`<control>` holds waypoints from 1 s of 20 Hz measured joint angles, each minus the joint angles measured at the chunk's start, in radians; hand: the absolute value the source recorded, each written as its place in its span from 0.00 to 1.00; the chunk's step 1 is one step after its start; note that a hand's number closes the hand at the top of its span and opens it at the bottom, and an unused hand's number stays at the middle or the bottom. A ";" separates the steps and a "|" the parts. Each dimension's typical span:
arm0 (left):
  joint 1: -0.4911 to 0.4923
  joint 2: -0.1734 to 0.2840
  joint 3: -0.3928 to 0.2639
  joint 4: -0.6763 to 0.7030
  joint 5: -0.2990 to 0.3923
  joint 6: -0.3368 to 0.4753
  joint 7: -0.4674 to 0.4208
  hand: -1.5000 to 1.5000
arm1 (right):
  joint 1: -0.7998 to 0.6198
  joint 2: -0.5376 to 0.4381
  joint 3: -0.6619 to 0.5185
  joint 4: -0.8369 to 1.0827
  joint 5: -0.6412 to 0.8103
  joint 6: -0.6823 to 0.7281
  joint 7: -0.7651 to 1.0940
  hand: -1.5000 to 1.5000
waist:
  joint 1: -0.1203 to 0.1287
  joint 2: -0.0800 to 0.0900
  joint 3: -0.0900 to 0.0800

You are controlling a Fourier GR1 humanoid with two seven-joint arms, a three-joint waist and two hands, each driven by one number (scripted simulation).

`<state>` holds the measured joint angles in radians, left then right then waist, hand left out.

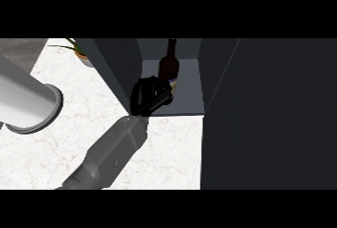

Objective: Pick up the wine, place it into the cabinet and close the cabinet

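Wine [170, 67] stands upright inside the cabinet [191, 89], a dark bottle on the pale shelf floor, its neck rising toward the back of the compartment. We judge it to be glass: rigid, smooth, fairly heavy for its width, top-tall and so ready to tip, and breakable if it falls against the shelf. We reckon the best hold is around the broad lower body, where the weight sits, and not at the thin neck. That is where one hand [151, 95] meets it now: black fingers curled around the bottle's lower part, hiding the base, so we cannot tell whether the bottle rests fully on the shelf. We cannot be sure which hand this is; the grey forearm [112, 153] comes up from the lower left of the head view, which suggests the left, and no second hand shows. The cabinet's dark side wall [121, 67] stands just left of the hand, and a large dark panel [276, 116], probably the open door, fills the right side. Further out on the marble counter [66, 133] lie a pale cylinder [26, 104] and a potted plant [79, 51]. Releasing and closing the door seem left to do.
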<state>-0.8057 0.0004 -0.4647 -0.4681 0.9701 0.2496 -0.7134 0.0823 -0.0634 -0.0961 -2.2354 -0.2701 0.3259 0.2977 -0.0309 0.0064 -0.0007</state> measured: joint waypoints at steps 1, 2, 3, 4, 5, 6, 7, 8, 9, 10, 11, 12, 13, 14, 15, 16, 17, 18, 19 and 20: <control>-0.017 0.000 0.005 0.008 0.003 -0.001 0.004 1.00 | 0.007 0.006 0.009 -0.005 0.009 -0.001 -0.001 0.00 | 0.001 0.000 0.000; -0.029 0.000 0.003 0.017 0.017 0.000 0.004 1.00 | -0.007 0.007 0.017 -0.003 0.016 -0.009 0.009 0.00 | -0.001 0.000 0.000; -0.043 0.000 0.003 0.030 0.028 -0.003 0.002 1.00 | -0.019 0.011 0.026 -0.002 0.026 -0.019 0.017 0.00 | -0.002 0.001 0.000; -0.054 0.000 0.006 0.050 0.032 -0.011 -0.001 1.00 | -0.018 0.008 0.022 -0.008 0.021 -0.018 0.019 0.00 | -0.003 0.001 0.000; -0.062 0.000 -0.001 0.051 0.045 -0.001 0.000 1.00 | -0.037 0.005 0.017 0.011 0.024 -0.020 0.015 0.00 | -0.005 0.002 0.000; -0.071 0.000 -0.003 0.068 0.049 -0.007 0.002 1.00 | -0.047 0.006 0.022 0.014 0.029 -0.025 0.021 0.00 | -0.006 0.002 0.000; -0.091 0.000 0.003 0.077 0.054 -0.002 0.013 1.00 | -0.042 0.006 0.022 0.008 0.027 -0.024 0.021 0.00 | -0.005 0.002 0.000; -0.094 0.000 0.005 0.089 0.051 -0.004 0.010 1.00 | -0.037 0.001 0.016 -0.002 0.019 -0.022 0.026 0.00 | -0.004 0.002 0.000; -0.105 0.000 0.005 0.094 0.056 0.005 0.021 1.00 | -0.040 0.004 0.018 0.007 0.025 -0.021 0.017 0.00 | -0.004 0.002 0.000; -0.112 0.000 0.000 0.099 0.063 0.017 0.026 1.00 | -0.043 0.004 0.019 0.002 0.025 -0.024 0.022 0.00 | -0.006 0.002 0.000; -0.121 0.000 0.001 0.112 0.066 0.020 0.034 1.00 | -0.042 0.007 0.024 0.011 0.031 -0.021 0.011 0.00 | -0.007 0.002 0.000; -0.126 0.000 0.003 0.135 0.066 0.019 0.031 1.00 | -0.043 0.003 0.018 0.009 0.023 -0.019 0.014 0.00 | -0.009 0.004 0.000; -0.126 0.000 0.001 0.151 0.069 0.018 0.026 1.00 | -0.043 0.002 0.019 0.010 0.022 -0.015 0.011 0.00 | -0.014 0.005 0.000; -0.133 0.000 0.003 0.167 0.069 0.015 0.030 1.00 | -0.031 0.003 0.023 0.001 0.024 -0.013 0.011 0.00 | -0.014 0.005 0.000; -0.142 0.000 0.010 0.189 0.064 0.007 0.032 1.00 | -0.039 0.003 0.019 0.007 0.027 -0.017 0.010 0.00 | -0.012 0.005 0.000; -0.144 0.000 0.011 0.197 0.067 0.008 0.029 1.00 | -0.038 0.010 0.029 0.009 0.034 -0.018 0.006 0.00 | -0.015 0.006 0.000; -0.151 0.000 0.016 0.210 0.071 0.009 0.023 1.00 | -0.043 0.009 0.033 -0.004 0.028 -0.022 0.020 0.00 | -0.018 0.007 0.000; -0.153 0.000 0.023 0.226 0.068 -0.001 0.018 1.00 | -0.029 0.009 0.035 -0.021 0.023 -0.021 0.026 0.00 | -0.017 0.007 0.000; -0.161 0.000 0.029 0.241 0.068 -0.007 0.012 1.00 | -0.030 0.014 0.040 -0.008 0.031 -0.019 0.013 0.00 | -0.019 0.008 0.000; -0.156 0.000 0.031 0.251 0.067 -0.013 0.000 1.00 | -0.021 0.015 0.042 -0.005 0.032 -0.013 0.005 0.00 | -0.020 0.008 0.000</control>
<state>-0.9616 0.0001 -0.4334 -0.2174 1.0370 0.2363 -0.7131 0.0612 -0.0480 -0.0536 -2.2402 -0.2384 0.3132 0.3022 -0.0504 0.0147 -0.0011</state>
